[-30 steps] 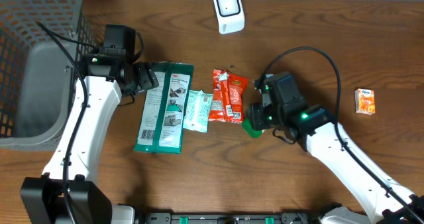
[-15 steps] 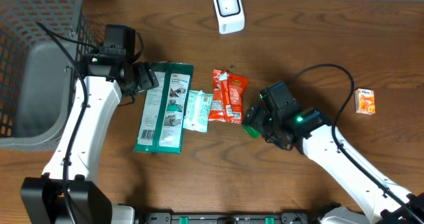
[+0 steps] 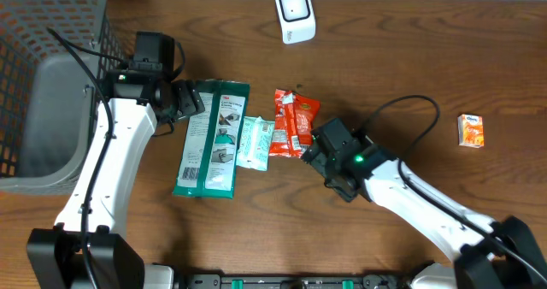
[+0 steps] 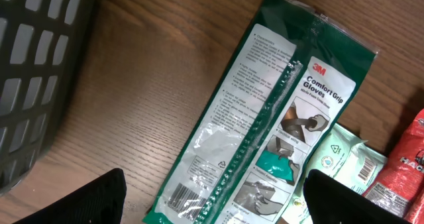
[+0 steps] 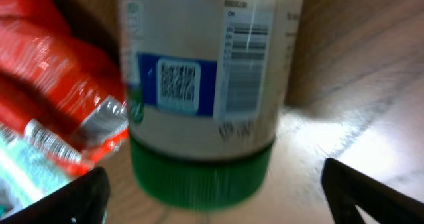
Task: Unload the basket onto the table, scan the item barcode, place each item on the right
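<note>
We find the bottle point(image 5: 205, 85) on the table point(image 3: 385, 32), apparently on its side, its green cap point(image 5: 202, 177) toward the right wrist camera and its barcode point(image 5: 244, 71) facing up on the label. It lies just beside the red packet point(image 5: 46, 71). The right gripper point(image 5: 215, 192) straddles the bottle with its fingers spread wide and clear of both flanks, so nothing is held. From overhead the arm hides the bottle. The scanner point(image 3: 295, 14) stands well apart at the far edge. The left gripper point(image 4: 218, 197) hangs spread and empty over the green glove pack point(image 4: 265, 131). In our judgement the task is barely begun: grasping, lifting, and presenting the barcode to the scanner all remain.
</note>
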{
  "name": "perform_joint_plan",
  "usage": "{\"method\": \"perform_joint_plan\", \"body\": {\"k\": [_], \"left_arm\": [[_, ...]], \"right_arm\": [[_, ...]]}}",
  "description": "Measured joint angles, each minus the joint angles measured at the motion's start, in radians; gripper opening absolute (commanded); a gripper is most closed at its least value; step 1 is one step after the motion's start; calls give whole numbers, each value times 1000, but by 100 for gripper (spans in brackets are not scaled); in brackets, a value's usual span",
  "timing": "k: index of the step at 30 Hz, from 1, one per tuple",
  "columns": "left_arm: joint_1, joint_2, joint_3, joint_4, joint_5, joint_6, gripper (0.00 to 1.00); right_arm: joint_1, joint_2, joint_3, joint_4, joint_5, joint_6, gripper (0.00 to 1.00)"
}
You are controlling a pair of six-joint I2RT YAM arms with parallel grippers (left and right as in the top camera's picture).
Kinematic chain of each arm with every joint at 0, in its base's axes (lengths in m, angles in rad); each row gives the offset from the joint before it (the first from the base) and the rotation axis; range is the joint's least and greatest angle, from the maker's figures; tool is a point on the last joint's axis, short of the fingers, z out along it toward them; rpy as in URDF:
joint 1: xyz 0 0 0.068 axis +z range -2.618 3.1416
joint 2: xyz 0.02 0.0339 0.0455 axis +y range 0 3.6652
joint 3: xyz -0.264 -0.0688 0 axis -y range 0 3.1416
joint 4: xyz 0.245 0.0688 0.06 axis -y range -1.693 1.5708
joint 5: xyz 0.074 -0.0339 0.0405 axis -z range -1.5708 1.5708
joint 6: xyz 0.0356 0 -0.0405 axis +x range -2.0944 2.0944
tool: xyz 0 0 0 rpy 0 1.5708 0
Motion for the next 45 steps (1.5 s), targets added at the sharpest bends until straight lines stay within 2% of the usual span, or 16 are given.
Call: {"method": "perform_joint_plan", "body": {"k": [3,11,14,20,28,36,39,45], "left_arm": [[0,0,0,0,0,0,86],[0,0,0,0,0,0,86],[0,0,0,0,0,0,86],[0,0,0,0,0,0,86],[0,0,0,0,0,0,86],[0,0,0,0,0,0,86],[0,0,0,0,0,0,86],[0,0,0,0,0,0,86]], "right_arm": [[1,49,-1,31,10,14,83],[4,85,-2,47,23,18,68],[4,82,-2,46,28,0,66],[4,24,-3,34,71,-124,65],[4,-77,-4,-9,92,-421,62],[-3,-153,-7,-31,100,-606,73],[-16,-163,-7,-47,101,-661,73],[-58,-163,-7,-89,103,-762,86]]}}
